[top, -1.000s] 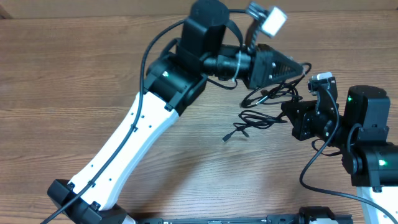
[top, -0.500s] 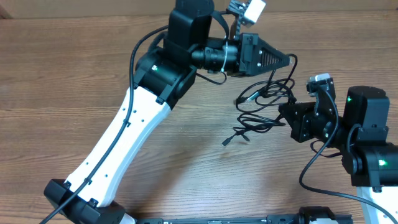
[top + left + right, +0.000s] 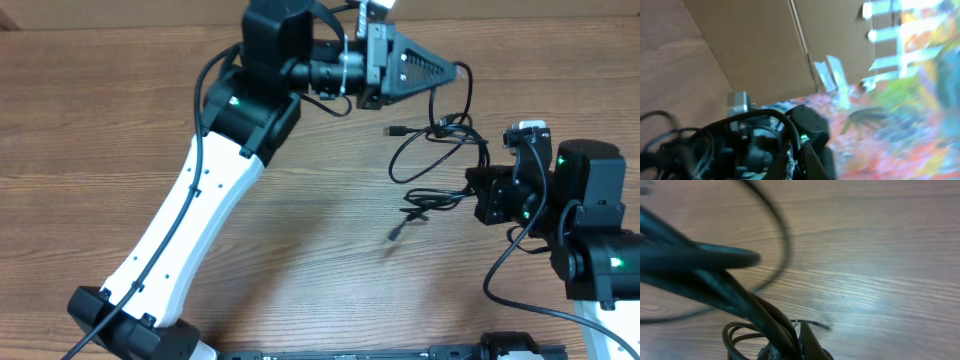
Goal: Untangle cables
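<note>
Thin black cables (image 3: pixel 432 150) hang in loose loops between my two grippers over the wooden table (image 3: pixel 90 110). At the back, my left gripper (image 3: pixel 456 72) points right and is shut on one cord, which drops from its tip into the loops. My right gripper (image 3: pixel 470 196) is shut on a bundle of cords at the tangle's lower right. One plug end (image 3: pixel 393 131) sticks out left; another (image 3: pixel 396 234) dangles low. The right wrist view shows the cords (image 3: pixel 735 297) running between my shut fingers (image 3: pixel 810 340). The left wrist view is blurred, and my right gripper shows there behind the cords.
My left arm's white link (image 3: pixel 190 220) slants across the left half of the table. My right arm's black body (image 3: pixel 595 220) fills the right edge. A cardboard panel (image 3: pixel 755 45) shows in the left wrist view.
My left gripper has moved back and to the left with its cord, drawing the loops out taller. The low plug end has shifted right. My right gripper has barely moved.
</note>
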You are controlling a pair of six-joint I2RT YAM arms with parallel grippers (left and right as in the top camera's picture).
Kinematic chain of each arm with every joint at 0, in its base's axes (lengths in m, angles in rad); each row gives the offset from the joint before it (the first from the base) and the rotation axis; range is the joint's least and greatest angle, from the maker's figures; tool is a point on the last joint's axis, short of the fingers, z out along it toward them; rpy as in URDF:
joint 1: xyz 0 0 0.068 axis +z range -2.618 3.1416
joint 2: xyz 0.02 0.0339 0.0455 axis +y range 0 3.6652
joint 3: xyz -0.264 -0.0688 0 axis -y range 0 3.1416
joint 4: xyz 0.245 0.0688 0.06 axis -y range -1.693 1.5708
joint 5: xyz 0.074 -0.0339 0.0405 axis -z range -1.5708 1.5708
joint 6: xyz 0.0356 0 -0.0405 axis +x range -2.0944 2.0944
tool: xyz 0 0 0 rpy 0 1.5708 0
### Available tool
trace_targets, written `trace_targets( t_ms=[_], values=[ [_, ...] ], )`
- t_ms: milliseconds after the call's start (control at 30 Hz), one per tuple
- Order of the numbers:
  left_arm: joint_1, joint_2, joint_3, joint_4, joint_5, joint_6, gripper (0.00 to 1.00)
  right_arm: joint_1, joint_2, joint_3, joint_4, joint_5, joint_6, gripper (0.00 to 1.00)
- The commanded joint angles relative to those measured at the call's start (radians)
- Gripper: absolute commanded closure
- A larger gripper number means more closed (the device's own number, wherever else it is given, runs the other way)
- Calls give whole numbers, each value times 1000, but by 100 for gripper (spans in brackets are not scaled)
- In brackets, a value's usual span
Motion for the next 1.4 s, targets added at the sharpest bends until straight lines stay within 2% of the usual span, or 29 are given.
trace_targets(
  t_ms=[0, 33, 100, 200, 367, 433, 500, 600, 667, 767, 1233, 1367],
  values=[
    [-75, 0, 16, -78, -2, 340, 96, -3, -3, 13, 57, -169, 10, 96],
    [-93, 0, 16, -115, -3, 414, 96, -3, -3, 13, 79, -201, 11, 96],
    [-114, 2, 16, -179, -14, 488, 96, -3, -3, 13, 109, -236, 11, 96],
    [-121, 3, 16, -241, -34, 512, 96, -3, -3, 13, 138, -249, 45, 96],
    [-121, 3, 16, -238, -35, 492, 96, -3, -3, 13, 141, -248, 44, 96],
    [-117, 3, 16, -234, -73, 381, 96, -2, -1, 13, 133, -248, 43, 96],
    [-105, 3, 16, -232, -121, 173, 96, -2, 5, 12, 110, -236, 30, 96],
    [-97, 3, 16, -226, -211, -52, 96, -2, 10, 12, 60, -196, 27, 96],
    [-98, 3, 16, -168, -258, -171, 96, -2, 11, 12, 19, -182, -2, 96],
    [-103, 3, 16, -86, -295, -279, 96, -2, 11, 12, -8, -141, -2, 96],
    [-40, 3, 16, 216, -328, -561, 96, -2, 14, 8, -115, 27, -2, 96],
    [3, 3, 16, 262, -323, -571, 96, -3, 18, 6, -134, 80, -2, 96]
  ],
)
